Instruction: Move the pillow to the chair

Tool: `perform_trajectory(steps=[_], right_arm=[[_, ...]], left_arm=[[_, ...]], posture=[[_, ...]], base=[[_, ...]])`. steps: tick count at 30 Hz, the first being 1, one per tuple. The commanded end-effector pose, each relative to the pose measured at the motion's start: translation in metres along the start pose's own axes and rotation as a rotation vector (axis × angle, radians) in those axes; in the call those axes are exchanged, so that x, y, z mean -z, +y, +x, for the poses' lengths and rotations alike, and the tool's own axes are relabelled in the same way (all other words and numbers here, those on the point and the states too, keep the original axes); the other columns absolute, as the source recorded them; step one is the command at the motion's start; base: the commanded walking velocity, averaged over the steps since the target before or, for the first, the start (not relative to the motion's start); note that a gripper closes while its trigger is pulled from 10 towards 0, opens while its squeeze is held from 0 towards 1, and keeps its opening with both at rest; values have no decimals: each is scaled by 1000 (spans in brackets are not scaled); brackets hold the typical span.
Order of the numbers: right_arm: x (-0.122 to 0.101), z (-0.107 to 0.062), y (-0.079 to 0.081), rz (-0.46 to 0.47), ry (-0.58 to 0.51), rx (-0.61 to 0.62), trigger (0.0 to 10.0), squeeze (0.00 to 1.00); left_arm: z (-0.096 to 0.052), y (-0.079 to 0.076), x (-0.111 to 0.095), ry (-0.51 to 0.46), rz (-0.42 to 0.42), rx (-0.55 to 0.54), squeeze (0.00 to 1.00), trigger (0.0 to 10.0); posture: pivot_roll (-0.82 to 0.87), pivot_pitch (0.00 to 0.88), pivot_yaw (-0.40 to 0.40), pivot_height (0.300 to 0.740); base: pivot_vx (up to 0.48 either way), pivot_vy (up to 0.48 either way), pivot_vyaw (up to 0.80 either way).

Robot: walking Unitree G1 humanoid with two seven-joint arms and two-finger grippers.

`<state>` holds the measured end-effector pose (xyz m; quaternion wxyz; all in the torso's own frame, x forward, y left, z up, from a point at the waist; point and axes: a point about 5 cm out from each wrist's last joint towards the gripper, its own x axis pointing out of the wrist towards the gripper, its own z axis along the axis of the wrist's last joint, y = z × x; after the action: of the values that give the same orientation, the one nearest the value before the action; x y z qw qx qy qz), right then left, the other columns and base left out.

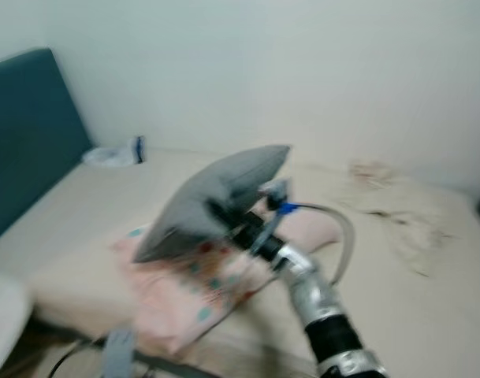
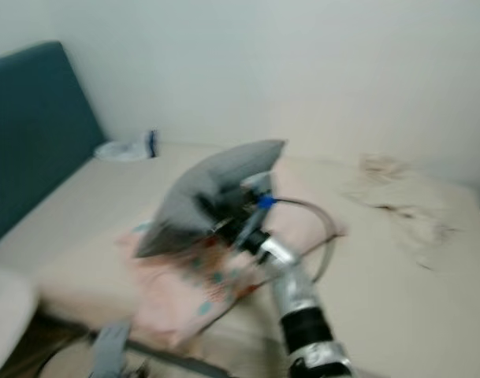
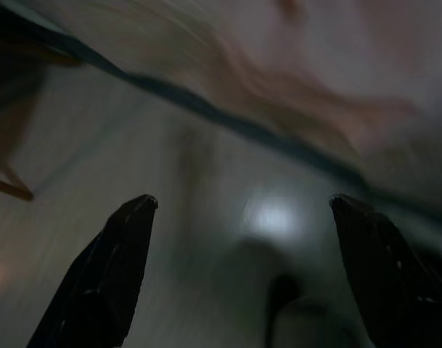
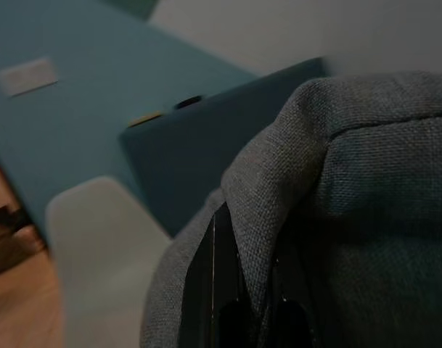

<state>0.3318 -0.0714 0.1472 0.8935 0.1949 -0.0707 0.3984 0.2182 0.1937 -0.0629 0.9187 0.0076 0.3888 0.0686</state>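
Right gripper pinches 1 grey pillow above bed

The pillow sits pinched in the right gripper, raised above a second pillow lying on the bed. A headboard stands at the bed's left, a wall behind, and a plastic bag lies in the far left corner.

A plain pale wall is seen behind a bed covered with a beige sheet. A dark teal headboard stands at the left side. A white, rounded object, possibly a chair seat, is blurred at the lower left corner. The light is soft and even.
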Motion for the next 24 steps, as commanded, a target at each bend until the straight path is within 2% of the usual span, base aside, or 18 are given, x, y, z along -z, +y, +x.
perform_trajectory(steps=[1, 10, 16, 24], right_arm=[[-6, 17, 20, 1, -53, -91, 10000, 0], [-32, 25, 30, -6, -168, -180, 10000, 0], [-38, 29, 36, -7, -190, -212, 10000, 0], [-34, 29, 38, 11, -182, -224, 10000, 0]], left_arm=[[-6, 12, 23, 75, 16, -26, 0, 10000], [-7, 9, 28, 86, 28, -16, 0, 10000], [-7, 8, 28, 84, 29, -12, 0, 10000], [-6, 7, 27, 83, 32, -5, 0, 10000]], posture=[[3, 0, 17, 730], [2, 0, 20, 730], [5, 0, 20, 730], [8, 0, 22, 730]], base=[[0, 0, 763], [0, 0, 759], [0, 0, 756], [0, 0, 756]])
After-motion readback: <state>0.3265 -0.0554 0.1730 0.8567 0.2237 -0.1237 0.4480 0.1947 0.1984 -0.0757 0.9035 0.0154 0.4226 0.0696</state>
